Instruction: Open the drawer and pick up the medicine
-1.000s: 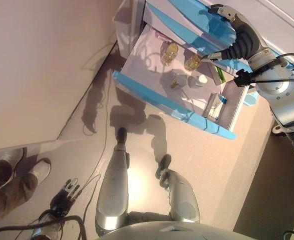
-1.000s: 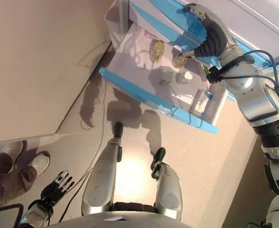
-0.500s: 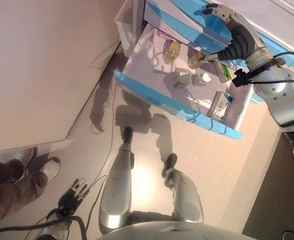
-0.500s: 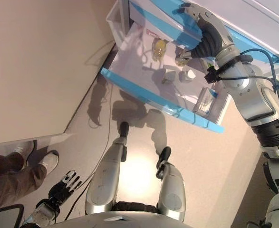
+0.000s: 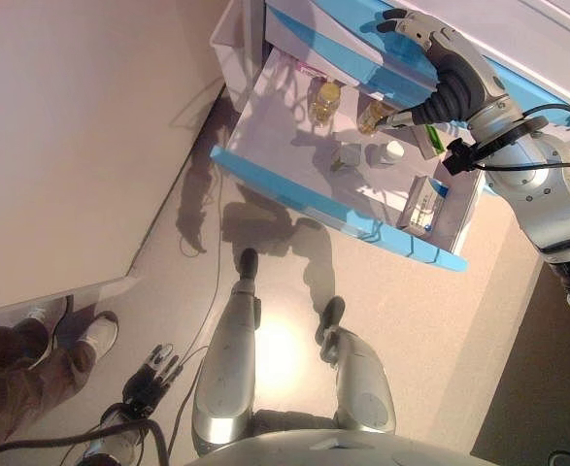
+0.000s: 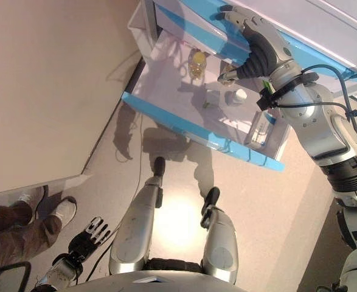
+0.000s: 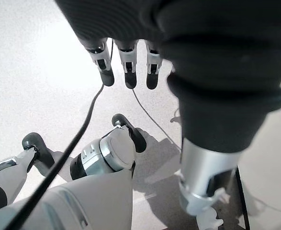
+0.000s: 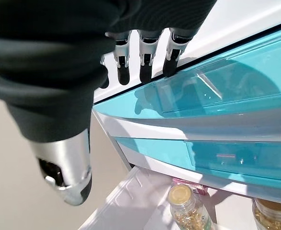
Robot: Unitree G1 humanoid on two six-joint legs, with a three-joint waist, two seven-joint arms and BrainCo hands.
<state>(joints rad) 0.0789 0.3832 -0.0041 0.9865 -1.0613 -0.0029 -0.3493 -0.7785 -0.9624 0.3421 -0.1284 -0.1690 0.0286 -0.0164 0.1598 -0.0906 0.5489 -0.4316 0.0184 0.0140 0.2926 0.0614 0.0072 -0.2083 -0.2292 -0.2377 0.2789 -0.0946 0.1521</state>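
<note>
The white drawer with a blue front (image 5: 335, 210) stands pulled open. In it are two amber capsule bottles (image 5: 324, 99) (image 5: 372, 116), a small white bottle (image 5: 392, 151), a small pack (image 5: 348, 155), a green and white box (image 5: 430, 142) and a medicine box (image 5: 422, 204). My right hand (image 5: 448, 66) hovers open above the drawer's back, beside the blue upper drawer fronts (image 8: 217, 91), and holds nothing. Its wrist view looks down on both capsule bottles (image 8: 182, 205). My left hand (image 5: 150, 373) hangs open and empty low by the floor, fingers (image 7: 127, 67) straight.
A person's legs and shoes (image 5: 42, 351) stand at the lower left. A thin cable (image 5: 213, 254) runs over the floor from the cabinet's base. A pale wall rises along the left. The cabinet's white side (image 5: 234, 39) stands left of the drawer.
The whole view has shifted a little, so the camera moved. My right hand has edged slightly left over the drawer's back. The drawer's contents lie as before.
</note>
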